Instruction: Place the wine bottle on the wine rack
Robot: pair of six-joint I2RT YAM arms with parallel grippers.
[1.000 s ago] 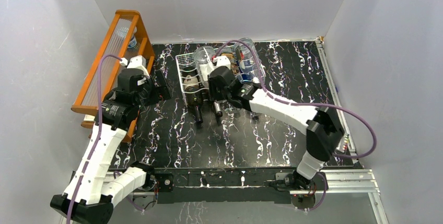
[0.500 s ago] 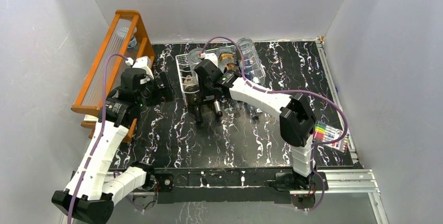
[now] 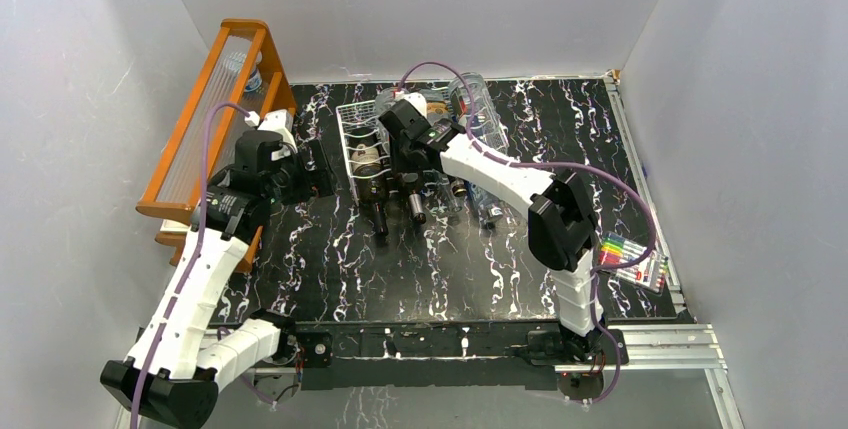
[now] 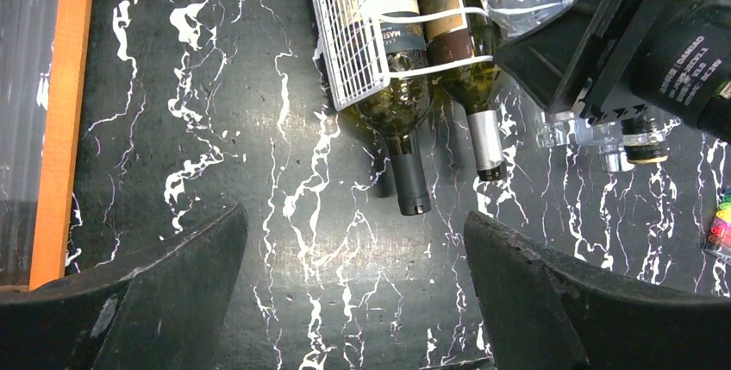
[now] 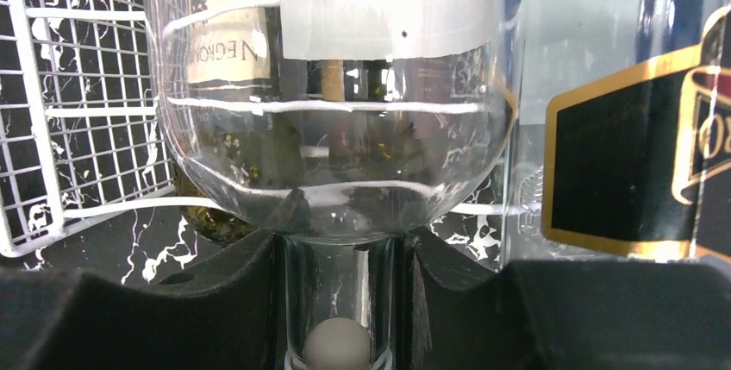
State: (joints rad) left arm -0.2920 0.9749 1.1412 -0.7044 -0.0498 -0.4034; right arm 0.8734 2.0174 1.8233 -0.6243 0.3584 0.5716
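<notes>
The silver-white wire wine rack (image 3: 350, 149) lies flat at mid-table. Two dark wine bottles (image 4: 405, 85) lie in its left grooves, necks toward the near edge. My right gripper (image 3: 408, 161) is over the rack. In the right wrist view it (image 5: 340, 275) is shut on the neck of a clear glass wine bottle (image 5: 336, 85), whose body lies over the rack wires (image 5: 86, 128) beside the dark bottles. My left gripper (image 3: 312, 169) is open and empty, left of the rack; its wrist view (image 4: 353, 219) shows bare table between the fingers.
The tall orange wooden shelf (image 3: 215, 109) stands along the left wall. More clear bottles (image 3: 478, 119) lie in the right part of the rack, one with a black and gold label (image 5: 638, 172). A pack of markers (image 3: 632, 257) lies at the right.
My right arm has swung left and farther over the rack with the clear bottle in its grip, uncovering the markers. My left arm has barely moved.
</notes>
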